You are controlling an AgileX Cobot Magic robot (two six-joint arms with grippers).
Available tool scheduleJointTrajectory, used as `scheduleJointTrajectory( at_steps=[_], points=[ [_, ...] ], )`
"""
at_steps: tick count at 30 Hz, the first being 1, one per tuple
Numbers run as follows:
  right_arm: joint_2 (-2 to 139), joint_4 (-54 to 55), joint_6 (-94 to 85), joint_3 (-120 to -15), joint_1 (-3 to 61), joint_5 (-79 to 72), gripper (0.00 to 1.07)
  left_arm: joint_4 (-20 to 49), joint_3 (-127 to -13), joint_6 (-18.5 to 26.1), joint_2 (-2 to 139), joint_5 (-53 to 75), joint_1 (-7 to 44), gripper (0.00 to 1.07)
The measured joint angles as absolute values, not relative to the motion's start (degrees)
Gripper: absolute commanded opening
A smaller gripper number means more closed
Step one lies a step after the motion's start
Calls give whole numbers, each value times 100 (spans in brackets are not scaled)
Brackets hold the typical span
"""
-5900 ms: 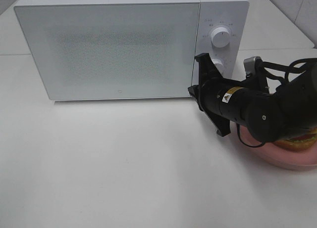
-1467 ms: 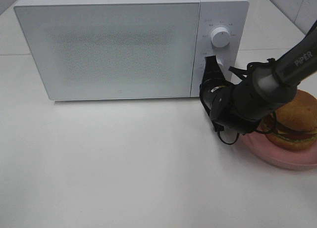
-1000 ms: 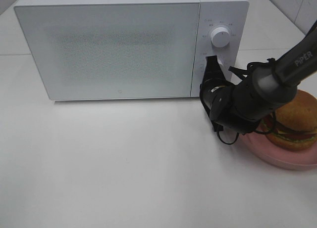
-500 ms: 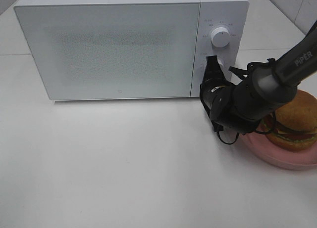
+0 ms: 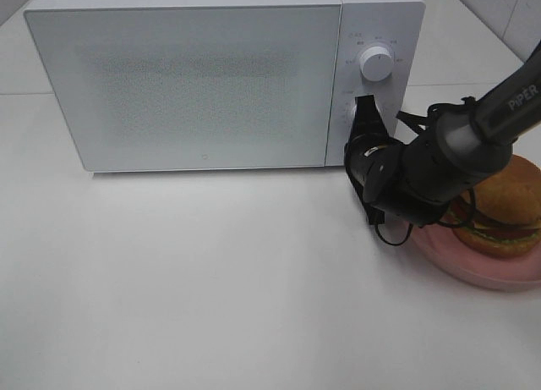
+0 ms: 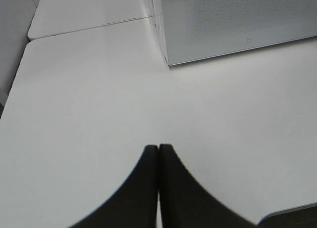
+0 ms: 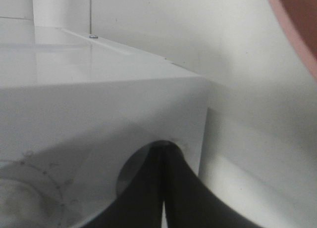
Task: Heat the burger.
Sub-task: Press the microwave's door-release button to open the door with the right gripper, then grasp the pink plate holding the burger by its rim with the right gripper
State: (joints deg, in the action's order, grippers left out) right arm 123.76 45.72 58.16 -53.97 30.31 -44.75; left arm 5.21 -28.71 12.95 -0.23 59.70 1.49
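Kitchen-like test setup: a white microwave (image 5: pixel 194 77) on a white table (image 5: pixel 211 280), tiled wall (image 5: pixel 520 5) behind.

White microwave (image 5: pixel 211 77) with speckled grey door (image 5: pixel 186 81), pink plate (image 5: pixel 473 273), golden-brown burger (image 5: pixel 510 197), black fingers (image 5: pixel 365 118)

Table (image 5: pixel 211 280) before the shut microwave (image 5: pixel 182 85): open passage. Right claw (image 5: pixel 365 107) and its arm obstruct the gap between microwave front and pink plate (image 5: pixel 463 268).

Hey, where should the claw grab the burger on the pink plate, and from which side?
Probably from above, pinching the burger across its round sides, low enough to catch both bun halves. It sits upright as a stack on the pink plate, whose raised rim would likely hinder a level approach.
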Motion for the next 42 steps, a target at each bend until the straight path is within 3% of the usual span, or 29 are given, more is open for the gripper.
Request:
scheduleJointTrajectory(
  at_steps=[25, 31, 42],
  points=[
    [12204, 4624, 5884, -5512, 2991, -3988, 0, 521, -2871, 1295, -23, 5970, 149, 0],
    [12049, 4744, 5884, -5185, 3295, -4354, 0, 521, -2871, 1295, -23, 5970, 149, 0],
    [11602, 3690, 4807, -4756, 3661, -4761, 2, 521, -2871, 1295, -23, 5970, 149, 0]
  ],
)
